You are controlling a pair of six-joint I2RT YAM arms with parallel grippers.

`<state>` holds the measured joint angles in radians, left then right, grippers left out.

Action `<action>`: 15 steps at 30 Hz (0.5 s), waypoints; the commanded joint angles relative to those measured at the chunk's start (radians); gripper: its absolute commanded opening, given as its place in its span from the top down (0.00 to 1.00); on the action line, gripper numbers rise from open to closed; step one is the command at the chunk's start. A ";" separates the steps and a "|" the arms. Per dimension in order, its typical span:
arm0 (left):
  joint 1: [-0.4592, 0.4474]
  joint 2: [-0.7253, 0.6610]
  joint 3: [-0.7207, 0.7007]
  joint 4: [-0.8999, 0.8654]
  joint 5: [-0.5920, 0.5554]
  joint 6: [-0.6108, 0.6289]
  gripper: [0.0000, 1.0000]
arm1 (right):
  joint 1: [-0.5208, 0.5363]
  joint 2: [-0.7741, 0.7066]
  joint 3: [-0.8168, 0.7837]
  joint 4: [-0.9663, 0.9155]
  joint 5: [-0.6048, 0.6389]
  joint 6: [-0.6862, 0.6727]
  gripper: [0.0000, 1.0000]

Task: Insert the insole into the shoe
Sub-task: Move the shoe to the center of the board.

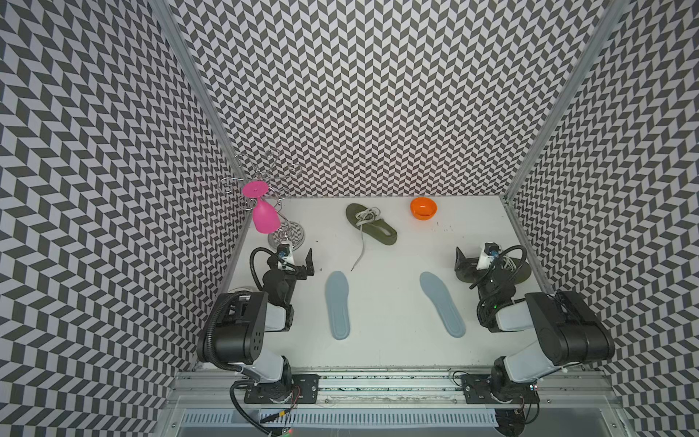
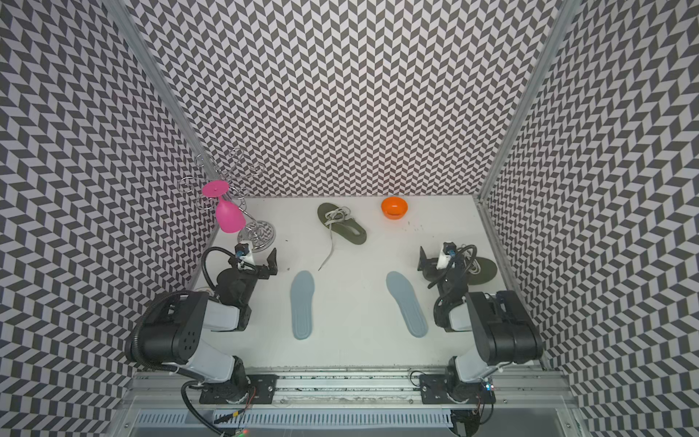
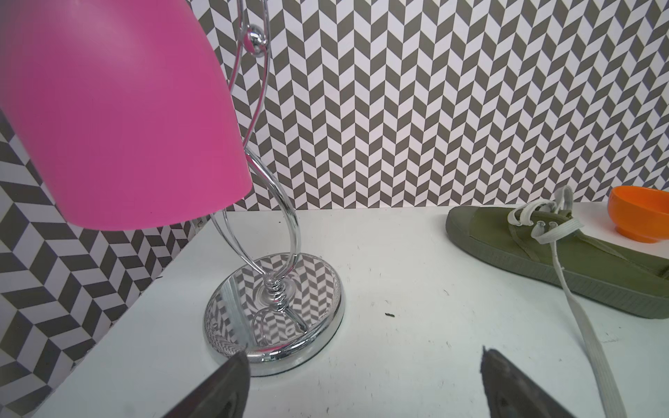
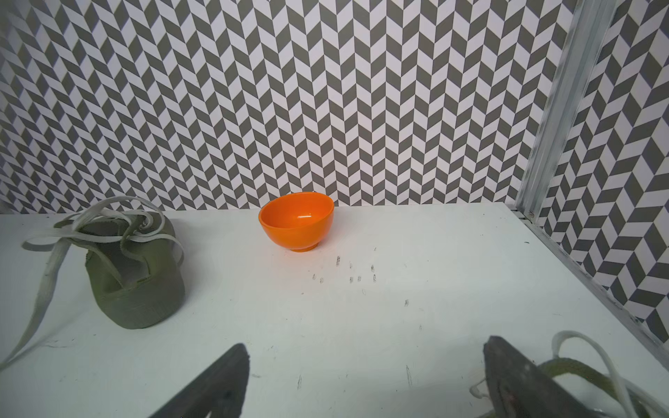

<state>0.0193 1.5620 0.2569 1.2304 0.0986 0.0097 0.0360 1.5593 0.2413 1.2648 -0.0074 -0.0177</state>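
One olive canvas shoe (image 2: 488,270) lay mostly hidden under the right pincer (image 4: 364,345) and its arm, with only a rim and looped white laces (image 4: 586,358) showing beside its outer finger (image 4: 514,380), itself cut off by the wrist view's edge. The right pincer and the left pincer (image 3: 362,356) gaped fully, gripping nothing. Two flat, blue-grey, faintly grooved insoles, left insole (image 1: 337,304) and right insole (image 1: 440,302), lay just inward of and behind each pincer; the second shoe (image 1: 372,225), rib-soled and loosely laced, sat ahead between them.
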 commanded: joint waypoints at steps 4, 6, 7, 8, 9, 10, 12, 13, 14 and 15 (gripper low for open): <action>-0.004 -0.001 0.008 0.011 -0.010 0.003 0.01 | -0.004 0.008 0.003 0.068 0.009 0.002 0.00; -0.004 -0.002 0.007 0.011 -0.010 0.002 0.00 | -0.004 0.008 0.002 0.068 0.009 0.002 0.00; -0.004 -0.001 0.007 0.011 -0.010 0.002 0.01 | -0.004 0.008 0.002 0.068 0.009 0.001 0.00; -0.004 -0.002 0.008 0.011 -0.010 0.001 0.01 | -0.004 0.009 0.003 0.068 0.009 0.001 0.00; -0.004 -0.002 0.008 0.011 -0.010 0.002 0.00 | -0.004 0.010 0.002 0.068 0.009 0.001 0.00; -0.004 -0.001 0.008 0.011 -0.010 0.001 0.00 | -0.004 0.009 0.002 0.068 0.009 0.001 0.00; -0.003 -0.002 0.008 0.010 -0.011 0.001 0.00 | -0.004 0.011 0.004 0.067 0.009 0.001 0.00; -0.004 -0.001 0.010 0.010 -0.010 0.001 0.01 | -0.004 0.010 0.004 0.064 0.009 0.001 0.00; -0.004 -0.001 0.010 0.009 -0.010 0.002 0.01 | -0.004 0.010 0.006 0.062 0.009 0.001 0.00; -0.004 -0.002 0.010 0.008 -0.010 0.001 0.00 | -0.004 0.010 0.005 0.062 0.009 0.001 0.00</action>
<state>0.0193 1.5620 0.2573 1.2304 0.0948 0.0093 0.0360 1.5593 0.2413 1.2644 -0.0074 -0.0174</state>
